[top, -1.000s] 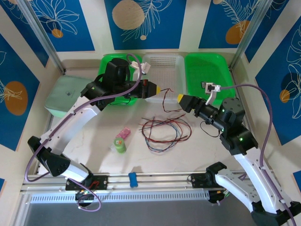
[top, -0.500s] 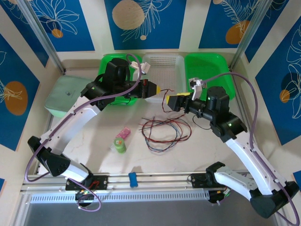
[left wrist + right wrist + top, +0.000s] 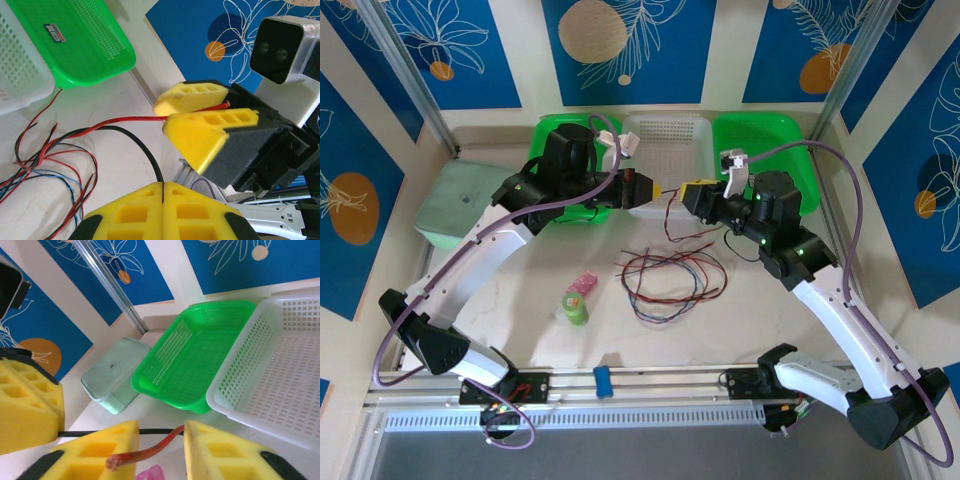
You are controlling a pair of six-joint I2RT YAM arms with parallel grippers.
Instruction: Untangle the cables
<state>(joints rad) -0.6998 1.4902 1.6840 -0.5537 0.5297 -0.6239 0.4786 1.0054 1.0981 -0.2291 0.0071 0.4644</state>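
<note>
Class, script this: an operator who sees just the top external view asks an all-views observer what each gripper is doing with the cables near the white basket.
Operator: Is the left gripper gripping anything?
Observer: Yes. The left gripper is shut on the black cable, which runs into the seam between its yellow pads.
Operator: Has the right gripper clamped yet?
Observer: Not visibly. The red cable has its cut end inside the right gripper, with open space between the fingers.
</note>
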